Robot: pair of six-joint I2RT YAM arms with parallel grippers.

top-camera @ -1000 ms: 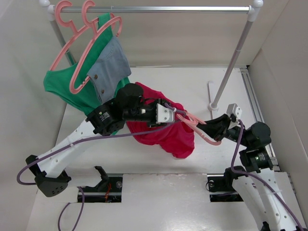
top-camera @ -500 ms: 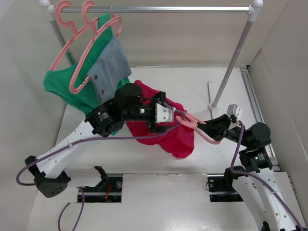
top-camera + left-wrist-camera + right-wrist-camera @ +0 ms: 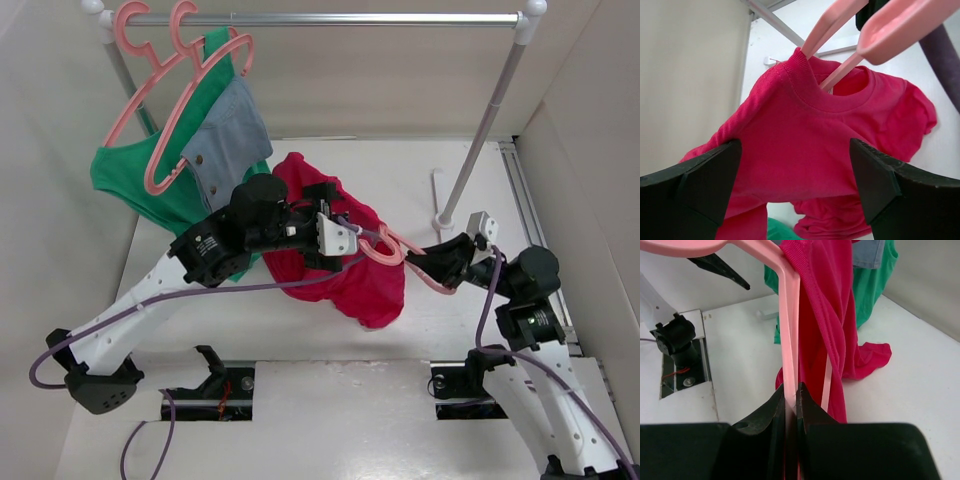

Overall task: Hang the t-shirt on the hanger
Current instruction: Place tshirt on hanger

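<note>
The crimson t-shirt (image 3: 345, 275) hangs bunched from the salmon-pink hanger (image 3: 400, 250), above the table. In the left wrist view one hanger arm (image 3: 837, 75) goes into the shirt's neck opening (image 3: 840, 92). My left gripper (image 3: 340, 236) sits at the shirt's upper part, near the hook. Its jaws stand wide open with shirt cloth (image 3: 795, 150) spanning the gap between them, touching the left finger. My right gripper (image 3: 438, 268) is shut on the hanger's bar (image 3: 790, 365), and the shirt (image 3: 827, 315) drapes just beyond it.
A clothes rail (image 3: 330, 18) spans the back. At its left end two pink hangers (image 3: 160, 60) carry a green garment (image 3: 130, 185) and a denim piece (image 3: 235, 135). The rail's right post (image 3: 480, 130) stands behind my right arm. Walls close in on both sides.
My left arm has shifted slightly left and up, and the shirt's far upper part has risen with it. My right gripper has moved the hanger a little leftward.
</note>
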